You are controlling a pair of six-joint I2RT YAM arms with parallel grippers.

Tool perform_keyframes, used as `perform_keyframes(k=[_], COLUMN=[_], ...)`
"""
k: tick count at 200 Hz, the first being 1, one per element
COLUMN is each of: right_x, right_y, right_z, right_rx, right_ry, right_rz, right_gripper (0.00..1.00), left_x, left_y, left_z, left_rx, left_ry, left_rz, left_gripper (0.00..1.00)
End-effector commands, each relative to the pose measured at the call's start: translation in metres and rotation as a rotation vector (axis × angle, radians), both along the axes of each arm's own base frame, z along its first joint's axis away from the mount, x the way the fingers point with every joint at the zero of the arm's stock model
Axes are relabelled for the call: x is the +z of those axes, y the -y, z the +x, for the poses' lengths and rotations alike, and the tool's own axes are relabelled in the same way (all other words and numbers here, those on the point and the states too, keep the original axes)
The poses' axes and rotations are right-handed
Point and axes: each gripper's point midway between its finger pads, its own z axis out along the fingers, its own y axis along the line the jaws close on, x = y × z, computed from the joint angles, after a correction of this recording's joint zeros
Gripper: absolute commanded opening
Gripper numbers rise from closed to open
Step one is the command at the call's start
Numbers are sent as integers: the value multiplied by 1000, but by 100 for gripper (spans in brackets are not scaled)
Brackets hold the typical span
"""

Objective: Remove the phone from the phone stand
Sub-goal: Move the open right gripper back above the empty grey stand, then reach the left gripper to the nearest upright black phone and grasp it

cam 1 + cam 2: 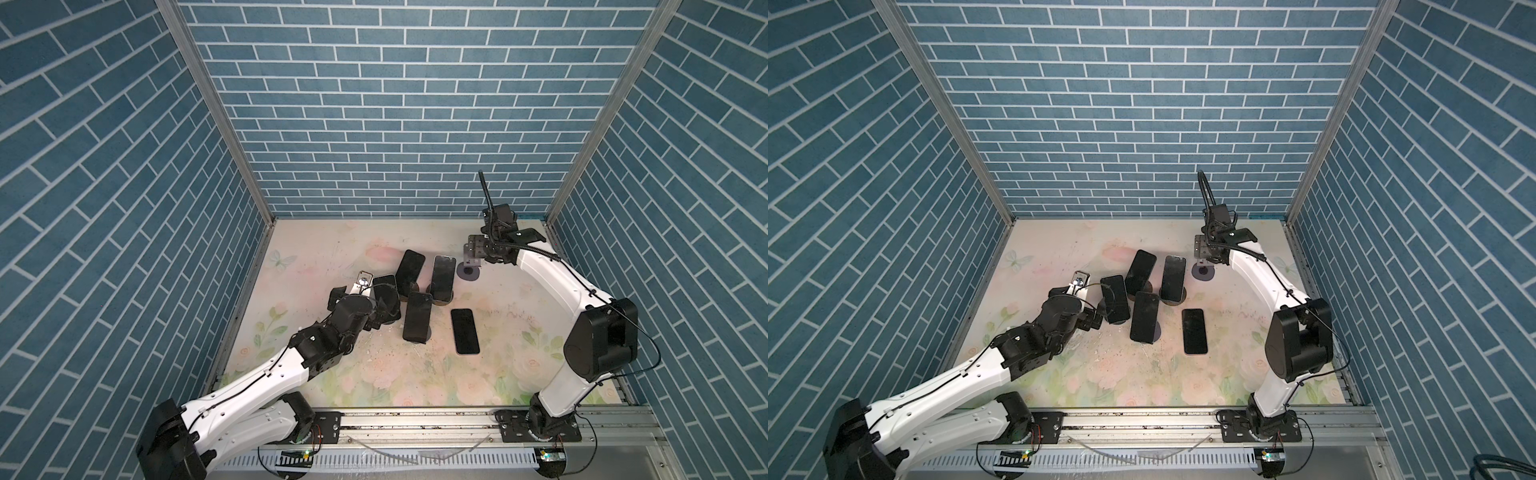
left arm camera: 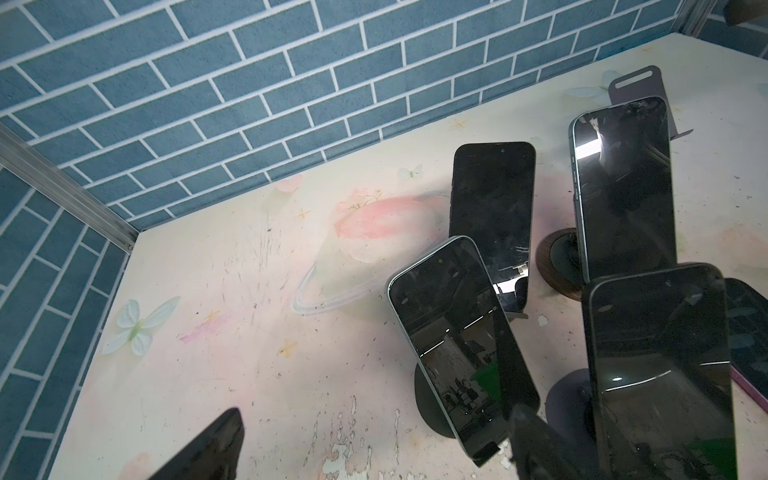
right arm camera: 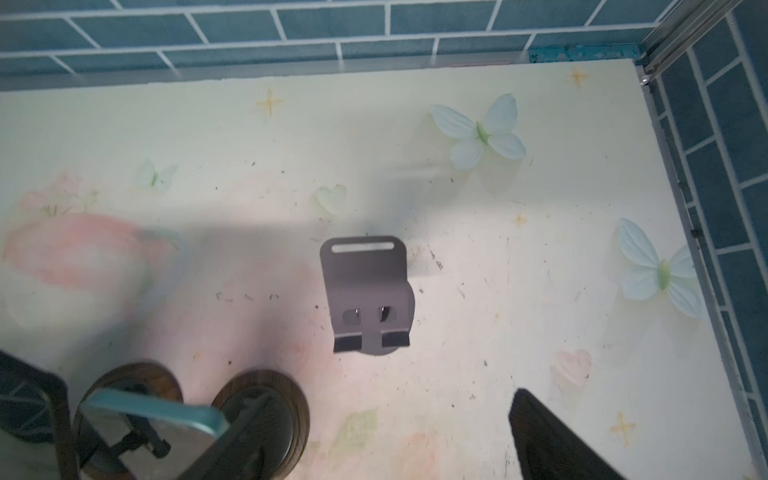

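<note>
Several dark phones lean on round-based stands mid-table in both top views; the leftmost phone [image 1: 384, 296] [image 1: 1115, 298] stands right by my left gripper [image 1: 380, 311]. In the left wrist view that gripper [image 2: 374, 453] is open, one finger [image 2: 536, 449] overlapping this phone's [image 2: 461, 349] lower edge, the other finger [image 2: 208, 449] well clear. An empty grey phone stand [image 1: 468, 272] [image 3: 365, 291] sits back right. My right gripper [image 1: 472, 254] [image 3: 395, 444] hovers over it, open, nothing between its fingers.
One phone [image 1: 465, 331] lies flat on the table, right of the cluster. Three more phones [image 1: 410, 270] [image 1: 443, 276] [image 1: 417, 322] crowd close together on stands. Blue brick walls [image 1: 374, 124] enclose three sides; a metal rail [image 1: 415, 424] runs along the front.
</note>
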Motion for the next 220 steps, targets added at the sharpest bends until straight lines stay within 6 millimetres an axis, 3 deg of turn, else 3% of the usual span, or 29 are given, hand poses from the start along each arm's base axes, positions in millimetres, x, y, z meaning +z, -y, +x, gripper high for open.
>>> perform_keyframes(k=[1,54,107,151,167,220], right_x=[-7,-13,-22,-26,-29,-39], right_y=[-9,-43,-52,-38,-31,12], right_z=[-24,-44,-52,-58,-61,-70], right_rx=[-6,26,30,-1,-7,-68], right_ry=[-31,-38,-55,-45,-43,-54], right_rz=[7,83,78,38,5,-67], right_gripper=[91,93,93,93,93,97], left_x=[2,0,-5,-13,-7,-21], left_y=[1,4,17,54,71,121], left_z=[-2,-4,-7,-9,-7,-12], left_rx=[-1,-18,-30,-58,-48,-37], left_ry=[4,-3,-36,-64,-71,-179], left_rz=[-21,-46,-158,-122,-99,-29], left_gripper=[100,100,100,100,100,100])
